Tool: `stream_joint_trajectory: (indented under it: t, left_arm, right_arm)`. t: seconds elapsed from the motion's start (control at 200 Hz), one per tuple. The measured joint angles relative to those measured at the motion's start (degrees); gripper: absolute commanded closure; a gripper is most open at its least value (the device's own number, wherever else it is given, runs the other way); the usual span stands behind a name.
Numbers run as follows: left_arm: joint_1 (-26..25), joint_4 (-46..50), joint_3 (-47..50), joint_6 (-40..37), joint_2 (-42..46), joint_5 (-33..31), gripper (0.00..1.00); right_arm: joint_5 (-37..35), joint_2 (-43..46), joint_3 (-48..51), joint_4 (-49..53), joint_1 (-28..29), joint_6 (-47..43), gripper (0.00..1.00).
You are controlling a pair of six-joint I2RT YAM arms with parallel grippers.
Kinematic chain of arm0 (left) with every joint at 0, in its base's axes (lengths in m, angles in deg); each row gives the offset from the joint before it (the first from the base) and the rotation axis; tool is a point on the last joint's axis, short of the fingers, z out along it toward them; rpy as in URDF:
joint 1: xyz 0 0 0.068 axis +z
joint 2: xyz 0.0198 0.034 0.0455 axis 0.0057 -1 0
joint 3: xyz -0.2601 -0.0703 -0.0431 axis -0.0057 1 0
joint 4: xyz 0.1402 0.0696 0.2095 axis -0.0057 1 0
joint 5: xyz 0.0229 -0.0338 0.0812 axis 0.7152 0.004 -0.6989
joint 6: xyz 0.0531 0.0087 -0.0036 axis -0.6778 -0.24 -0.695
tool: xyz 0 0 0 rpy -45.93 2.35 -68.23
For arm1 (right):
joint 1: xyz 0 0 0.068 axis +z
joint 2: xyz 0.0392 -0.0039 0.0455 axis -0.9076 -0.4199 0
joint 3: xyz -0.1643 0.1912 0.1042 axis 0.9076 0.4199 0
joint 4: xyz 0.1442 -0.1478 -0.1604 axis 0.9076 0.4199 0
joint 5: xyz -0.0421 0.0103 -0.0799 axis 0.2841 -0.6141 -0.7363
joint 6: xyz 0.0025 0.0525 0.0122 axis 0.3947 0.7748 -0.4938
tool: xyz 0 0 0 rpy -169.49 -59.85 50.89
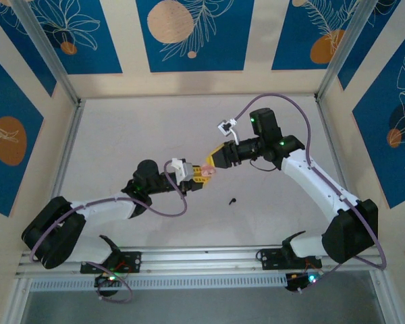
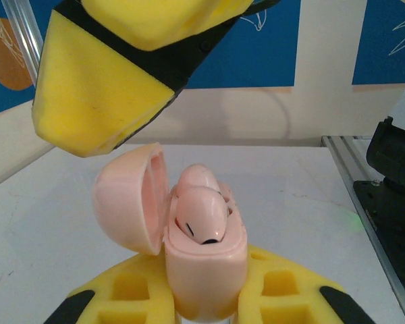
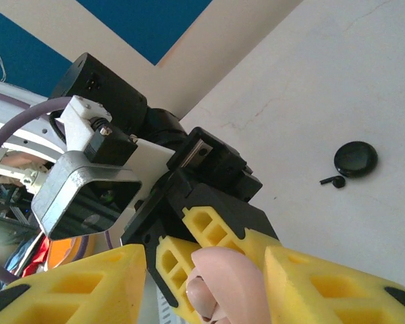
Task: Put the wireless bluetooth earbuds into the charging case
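Our left pincer (image 1: pixel 198 174) grips the glossy pink charging case (image 2: pixel 206 270) upright, its domed lid (image 2: pixel 128 196) swung open sideways. The smooth pale pink earbud (image 2: pixel 201 214) sits inside, rounded head up. Our right pincer (image 3: pixel 204 263) hovers above the case, jaws apart. The black earbud (image 3: pixel 333 181) lies flat on the white table (image 3: pixel 337 81), head beside a round black disc (image 3: pixel 356 159).

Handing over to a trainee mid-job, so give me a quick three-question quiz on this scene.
1. What colour is the earbud lying loose on the table?
2. True or false: the charging case has its lid shut.
3. The case is: A clamped in the left gripper; B standing on the table; C lying on its side on the table.
Key: 1 black; 2 false, the lid stands open; 3 A.
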Motion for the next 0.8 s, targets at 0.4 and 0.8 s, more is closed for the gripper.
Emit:
stream_joint_trajectory:
  t: [0.4, 0.8]
  left_arm:
    - [0.0, -0.02, 0.0, 0.09, 1.51, -0.02, 0.94]
    - [-0.24, 0.85, -0.02, 0.04, 2.21, -3.26, 0.94]
  right_arm:
    - [-0.11, -0.04, 0.0, 0.55, 0.52, 0.0, 0.51]
    - [0.02, -0.44, 1.03, 0.24, 0.87, 0.04, 0.56]
